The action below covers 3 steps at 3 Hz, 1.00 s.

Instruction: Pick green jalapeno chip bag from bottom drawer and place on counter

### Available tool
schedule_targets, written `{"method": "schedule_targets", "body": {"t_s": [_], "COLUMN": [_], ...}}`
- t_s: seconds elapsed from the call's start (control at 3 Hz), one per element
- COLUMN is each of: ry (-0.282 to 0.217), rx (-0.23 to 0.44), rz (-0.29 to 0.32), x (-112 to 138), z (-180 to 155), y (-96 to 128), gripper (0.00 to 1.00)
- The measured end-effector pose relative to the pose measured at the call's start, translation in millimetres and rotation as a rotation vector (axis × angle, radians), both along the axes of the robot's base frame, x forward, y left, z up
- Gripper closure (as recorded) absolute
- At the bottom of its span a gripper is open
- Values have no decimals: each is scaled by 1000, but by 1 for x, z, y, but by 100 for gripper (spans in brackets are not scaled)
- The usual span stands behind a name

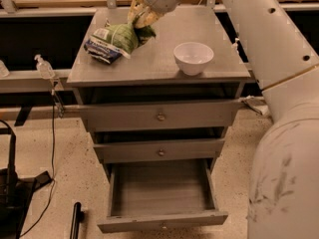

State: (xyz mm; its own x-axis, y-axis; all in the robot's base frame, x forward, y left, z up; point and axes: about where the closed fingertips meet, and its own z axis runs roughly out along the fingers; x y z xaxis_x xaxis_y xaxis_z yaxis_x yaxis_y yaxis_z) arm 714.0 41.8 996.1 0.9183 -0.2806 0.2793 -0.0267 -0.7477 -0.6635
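Observation:
The green jalapeno chip bag (118,37) is over the back left of the counter (159,66), lying partly over a dark blue chip bag (101,51). My gripper (141,20) reaches down from the top of the view and is shut on the green bag's right end. The bottom drawer (162,189) is pulled open below, and its grey inside holds nothing.
A white bowl (193,58) stands on the counter's right front. The two upper drawers with round knobs (160,117) are shut. My white arm (279,83) fills the right side. A clear bottle (44,66) sits on the ledge at left, with cables on the floor.

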Motion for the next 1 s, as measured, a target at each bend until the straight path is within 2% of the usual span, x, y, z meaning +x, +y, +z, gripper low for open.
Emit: {"method": "schedule_targets", "body": {"t_s": [0.33, 0.67, 1.0], "ry": [-87, -148, -169], "rx": [19, 17, -15], "rz": [16, 26, 23], "x": [21, 41, 55], "z": [-4, -17, -35], "y": [-6, -15, -20], "gripper": [100, 80, 48]}}
